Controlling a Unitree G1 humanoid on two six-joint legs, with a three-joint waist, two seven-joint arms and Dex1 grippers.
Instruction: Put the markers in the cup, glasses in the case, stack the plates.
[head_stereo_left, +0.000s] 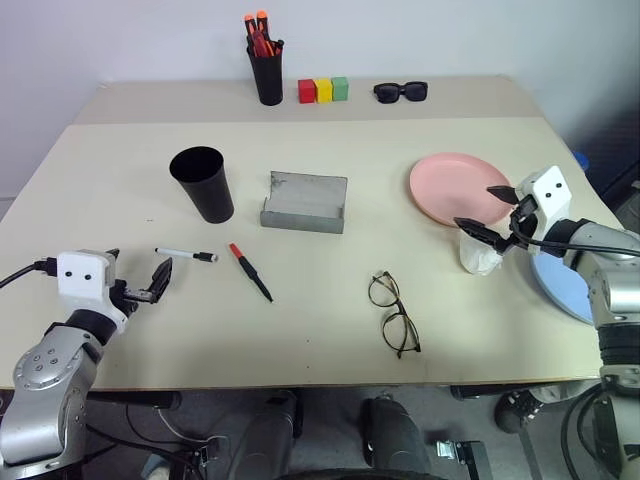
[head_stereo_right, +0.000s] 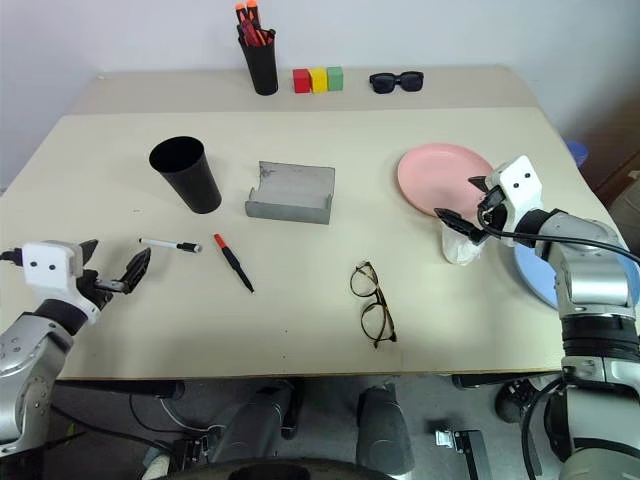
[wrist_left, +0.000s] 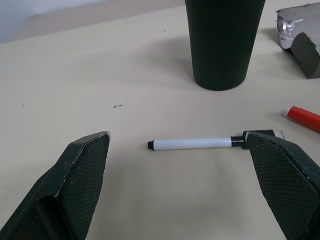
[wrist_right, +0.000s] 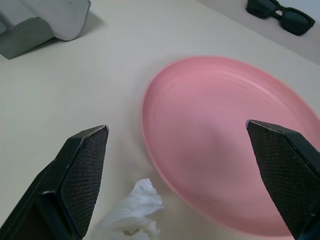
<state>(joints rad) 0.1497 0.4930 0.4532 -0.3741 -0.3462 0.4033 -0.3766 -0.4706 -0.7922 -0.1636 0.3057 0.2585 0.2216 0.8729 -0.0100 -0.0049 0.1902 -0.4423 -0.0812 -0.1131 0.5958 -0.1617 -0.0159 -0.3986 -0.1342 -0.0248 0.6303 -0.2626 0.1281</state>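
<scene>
With both pincers wide and empty, the left pincer (head_stereo_left: 148, 287) faces the white marker (head_stereo_left: 186, 254), needing to close on it.

cup (head_stereo_left: 203, 184) left of case (head_stereo_left: 304, 203) | markers (head_stereo_left: 186, 254) before cup | glasses (head_stereo_left: 393, 313) right of markers

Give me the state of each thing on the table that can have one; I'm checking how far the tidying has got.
case: lid open, nothing inside.
cup: upright, no markers in it.
white marker: lying flat, capped.
red-capped marker: lying flat, capped.
glasses: arms folded, on the table.
pink plate: flat, unstacked.
blue plate: flat, apart from the pink one.
left gripper: open, holding nothing.
right gripper: open, holding nothing.
</scene>
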